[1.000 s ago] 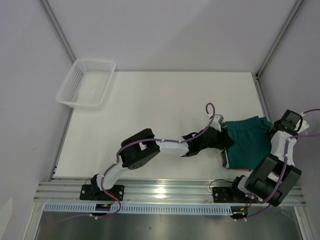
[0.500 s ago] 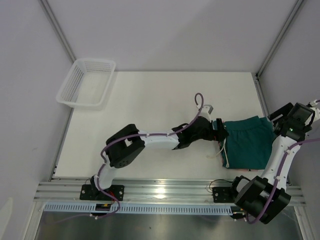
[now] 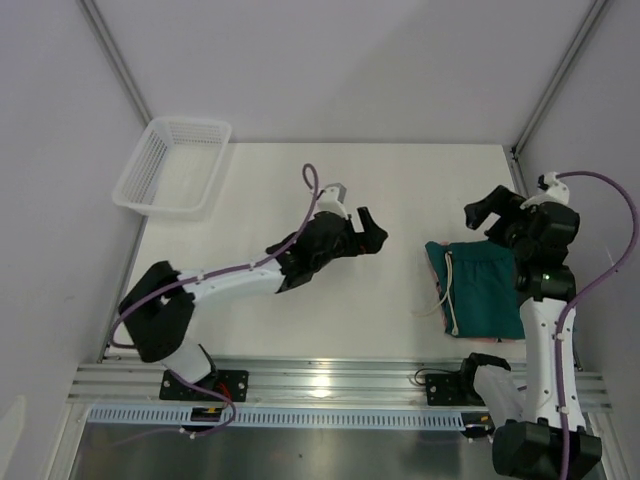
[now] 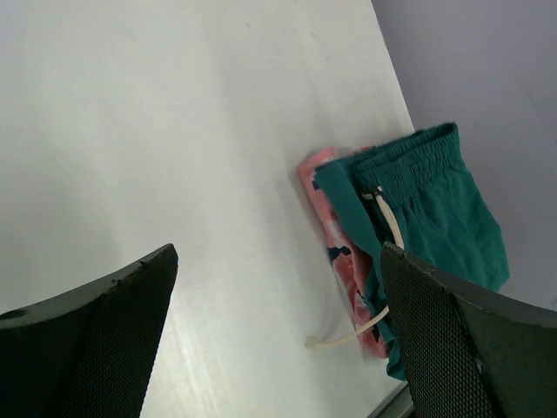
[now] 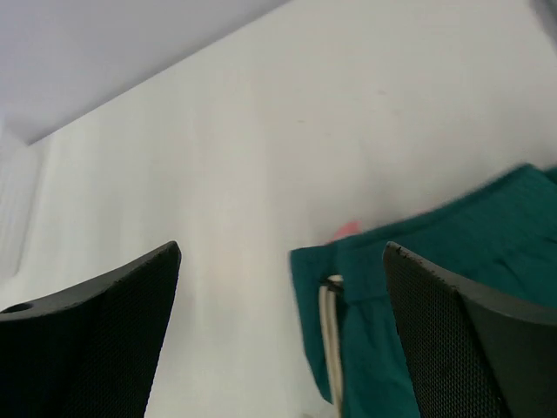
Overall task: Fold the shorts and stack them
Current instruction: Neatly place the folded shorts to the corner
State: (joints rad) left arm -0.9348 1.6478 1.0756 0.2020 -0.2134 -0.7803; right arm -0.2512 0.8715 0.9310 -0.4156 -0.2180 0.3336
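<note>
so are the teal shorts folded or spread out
Folded: the teal shorts lie as a compact rectangle atop the pink printed shorts, whose edge peeks out.

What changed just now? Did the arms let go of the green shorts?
Yes. Both let go: the left gripper opened and swung away left, and the right gripper opened and lifted off. The green shorts stayed folded on the pink shorts, the basket in its corner.

We are reading no text, label, brand, number or sign in any of the three views. The teal shorts [image 3: 487, 292], the pink printed shorts [image 4: 335, 235] lying under them and the white mesh basket [image 3: 140, 165] are showing no lettering that we can make out; the print on the pink pair is showing only as navy-and-white shapes.
</note>
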